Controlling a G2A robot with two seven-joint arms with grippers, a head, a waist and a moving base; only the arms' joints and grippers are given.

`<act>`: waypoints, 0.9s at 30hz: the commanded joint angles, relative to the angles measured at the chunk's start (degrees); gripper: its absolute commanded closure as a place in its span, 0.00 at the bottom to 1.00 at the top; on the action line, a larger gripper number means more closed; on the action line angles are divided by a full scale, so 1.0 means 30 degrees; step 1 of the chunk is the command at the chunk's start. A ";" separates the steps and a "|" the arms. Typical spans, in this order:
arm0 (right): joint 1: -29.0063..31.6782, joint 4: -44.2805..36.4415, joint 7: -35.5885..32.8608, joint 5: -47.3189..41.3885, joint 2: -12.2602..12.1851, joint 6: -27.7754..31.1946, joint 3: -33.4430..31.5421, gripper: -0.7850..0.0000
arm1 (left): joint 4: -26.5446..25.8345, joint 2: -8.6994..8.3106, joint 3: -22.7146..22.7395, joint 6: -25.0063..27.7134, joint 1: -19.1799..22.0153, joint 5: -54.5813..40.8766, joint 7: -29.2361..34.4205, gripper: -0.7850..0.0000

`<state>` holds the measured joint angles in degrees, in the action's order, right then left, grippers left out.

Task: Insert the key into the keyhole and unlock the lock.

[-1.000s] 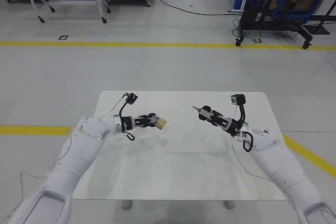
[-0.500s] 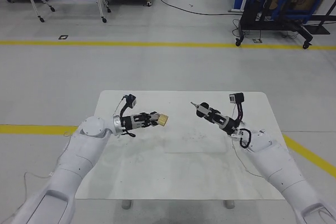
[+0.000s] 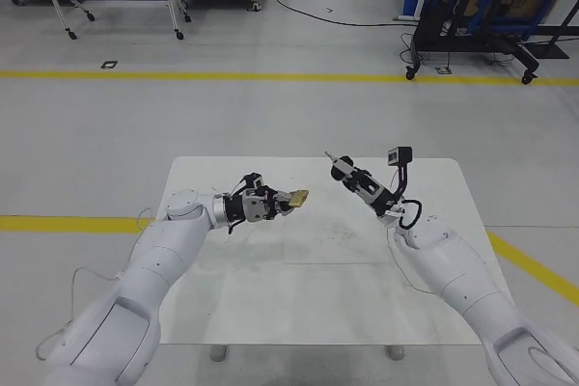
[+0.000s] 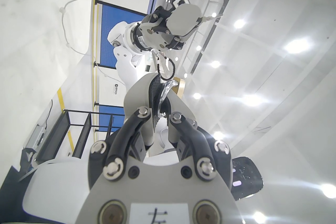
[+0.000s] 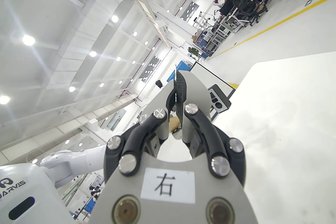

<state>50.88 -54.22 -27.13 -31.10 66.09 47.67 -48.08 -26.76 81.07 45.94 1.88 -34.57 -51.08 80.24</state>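
The white table (image 3: 434,289) is sitting under both arms, and neither task object is resting on it. The left arm (image 3: 174,241) is hanging over the table's left part and the right arm (image 3: 444,256) over its right. Their tips are hovering near each other above the far half, apart and not touching.

The left gripper (image 3: 278,202) is pinching the lock (image 3: 298,199). In the left wrist view its fingers (image 4: 139,93) are pressing onto the silver shackle (image 4: 168,85), with the brass body sticking out past the fingertips. The right gripper (image 3: 342,169) is clamping the key (image 3: 331,157), its fingers pressed together on the head while the thin blade is jutting beyond them.

From the right gripper, the lock is lying toward the robot's left and slightly nearer its body. The lock's long axis is running along the left gripper, body end pointing toward the right arm. The key's blade is pointing away from the robot and a little leftward, so it is aiming past the lock, not at it.

By my reading, the coming move is hinging on swinging the blade round until it is lining up with the lock's axis. The keyhole is probably sitting in the end face turned toward the right arm, though it is too small to make out
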 commanded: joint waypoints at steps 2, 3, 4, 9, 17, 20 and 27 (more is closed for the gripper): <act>-0.0403 0.0457 -0.0243 -0.0543 0.0394 -0.0174 0.0385 1.00 | 0.0663 0.0474 -0.0342 0.0256 0.0270 0.0012 0.0109 1.00; -0.0533 0.0669 -0.0434 -0.0626 0.0510 -0.0114 0.0494 1.00 | 0.0881 0.0618 -0.0435 0.0319 0.0351 0.0045 0.0078 1.00; -0.0651 0.0849 -0.0627 -0.0658 0.0624 -0.0055 0.0611 1.00 | 0.1085 0.0751 -0.0510 0.0345 0.0426 0.0057 0.0081 1.00; -0.1029 0.1383 -0.1771 -0.1194 0.1113 0.0213 0.1018 1.00 | 0.2131 0.1236 -0.0633 0.0491 0.0797 0.0078 0.0027 1.00; -0.1236 0.1983 -0.4458 -0.2515 0.1470 0.0638 0.0934 1.00 | 0.3151 0.1659 -0.0320 0.0423 0.1174 -0.0185 -0.0657 1.00; -0.1233 0.2132 -0.5416 -0.2871 0.1495 0.0815 0.0734 1.00 | 0.3337 0.1789 -0.0220 0.0196 0.1233 -0.0221 -0.0938 1.00; -0.0889 0.2221 -0.7813 -0.5362 0.1443 0.0787 -0.0232 1.00 | 0.3563 0.2058 -0.0051 -0.0083 0.1404 -0.0068 -0.1584 1.00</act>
<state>48.01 -47.56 -49.75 -45.93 70.47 50.10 -48.28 -16.14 87.17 45.70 1.56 -30.45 -51.33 75.72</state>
